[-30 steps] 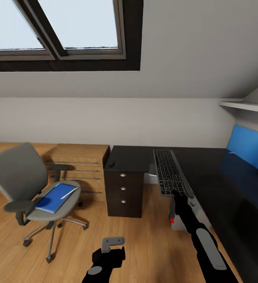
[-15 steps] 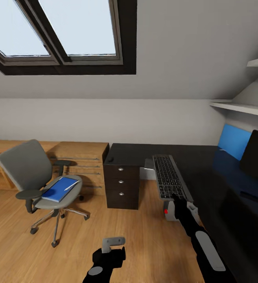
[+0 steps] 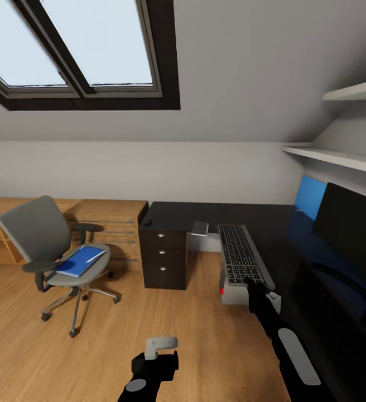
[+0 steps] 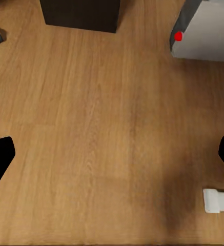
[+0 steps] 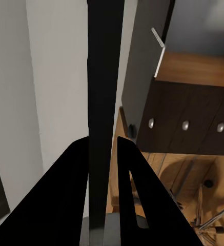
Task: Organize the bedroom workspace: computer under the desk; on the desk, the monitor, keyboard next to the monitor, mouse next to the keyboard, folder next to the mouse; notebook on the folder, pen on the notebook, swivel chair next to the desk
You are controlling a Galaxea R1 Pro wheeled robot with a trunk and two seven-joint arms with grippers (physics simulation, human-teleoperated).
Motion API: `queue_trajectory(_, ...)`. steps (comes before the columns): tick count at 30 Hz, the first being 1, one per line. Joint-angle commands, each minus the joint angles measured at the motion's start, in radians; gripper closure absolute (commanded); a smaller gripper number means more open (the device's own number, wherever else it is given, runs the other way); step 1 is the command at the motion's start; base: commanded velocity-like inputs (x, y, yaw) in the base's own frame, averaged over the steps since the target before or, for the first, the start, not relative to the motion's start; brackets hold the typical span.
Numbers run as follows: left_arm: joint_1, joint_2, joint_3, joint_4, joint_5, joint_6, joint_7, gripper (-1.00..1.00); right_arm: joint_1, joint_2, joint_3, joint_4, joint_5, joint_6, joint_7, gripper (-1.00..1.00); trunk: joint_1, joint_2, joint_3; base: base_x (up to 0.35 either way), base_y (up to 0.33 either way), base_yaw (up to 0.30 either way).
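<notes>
Camera has swung right since a second ago, so the monitor [image 3: 353, 234] now fills more of the surface's [image 3: 272, 223] right side; right tool [image 3: 254, 286] still clamps the keyboard's [image 3: 240, 254] near end, held up over the surface's front edge. Left tool [image 3: 159, 344] hangs spread wide over the floor. Risk, as I judge it: that end pinch lets the keyboard tilt or slip, or clip the monitor; folder [image 3: 80, 261] waits on swivel chair [image 3: 49, 251]

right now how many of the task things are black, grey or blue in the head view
black: 4 - desk, monitor, mouse, keyboard held in the right hand
grey: 2 - swivel chair, computer
blue: 1 - folder on the chair seat
total: 7
</notes>
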Motion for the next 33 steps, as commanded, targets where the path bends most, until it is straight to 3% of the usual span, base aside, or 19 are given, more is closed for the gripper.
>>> queue_trajectory(1,-0.001,0.0,0.0,-0.001,0.008,0.002,0.009,-1.0,-0.001,0.001,-0.004,0.0,-0.012,0.008,0.007,1.0,-0.004,0.006,0.002,-0.251,-0.268,0.0)
queue_trajectory(7,-0.001,0.002,0.016,-0.002,0.012,0.002,0.008,-1.0,-0.001,0.003,-0.006,0.001,-0.009,0.004,0.007,1.0,-0.027,0.048,0.021,-0.241,-0.273,0.0)
queue_trajectory(9,-0.001,0.003,0.043,-0.003,0.014,0.002,0.007,-1.0,-0.001,0.003,-0.006,0.002,-0.008,0.004,0.005,1.0,-0.035,0.062,0.027,-0.237,-0.275,0.0)
queue_trajectory(11,-0.001,0.002,0.087,-0.004,0.016,0.003,0.004,-1.0,-0.001,0.002,-0.006,0.003,-0.008,0.004,0.005,1.0,-0.043,0.076,0.033,-0.236,-0.275,0.0)
queue_trajectory(14,-0.001,0.002,0.185,-0.021,0.025,0.004,-0.003,-1.0,-0.001,-0.002,-0.008,0.007,-0.007,0.006,0.004,1.0,-0.054,0.097,0.043,-0.236,-0.276,0.0)
queue_trajectory(15,-0.001,0.003,0.2,-0.029,0.033,0.004,-0.004,-1.0,-0.001,-0.007,-0.008,0.015,-0.007,0.007,0.004,1.0,-0.058,0.104,0.046,-0.236,-0.276,0.0)
queue_trajectory(18,-0.001,0.005,0.22,-0.045,0.076,0.004,-0.006,-1.0,-0.003,-0.027,-0.01,0.066,-0.009,0.009,0.002,1.0,-0.069,0.125,0.055,-0.236,-0.276,0.0)
queue_trajectory(21,-0.001,0.006,0.227,-0.051,0.095,0.004,-0.007,-1.0,-0.005,-0.048,-0.011,0.097,-0.031,0.011,0.002,1.0,-0.081,0.146,0.065,-0.236,-0.276,0.0)
queue_trajectory(25,-0.001,0.007,0.231,-0.052,0.098,0.004,-0.007,-1.0,-0.006,-0.056,-0.01,0.102,-0.045,0.011,0.003,1.0,-0.096,0.174,0.077,-0.235,-0.259,0.0)
queue_trajectory(33,-0.001,0.009,0.232,-0.058,0.098,0.001,-0.006,-1.0,-0.009,-0.068,-0.01,0.134,-0.051,0.012,0.002,1.0,-0.096,0.174,0.077,-0.075,-0.071,0.0)
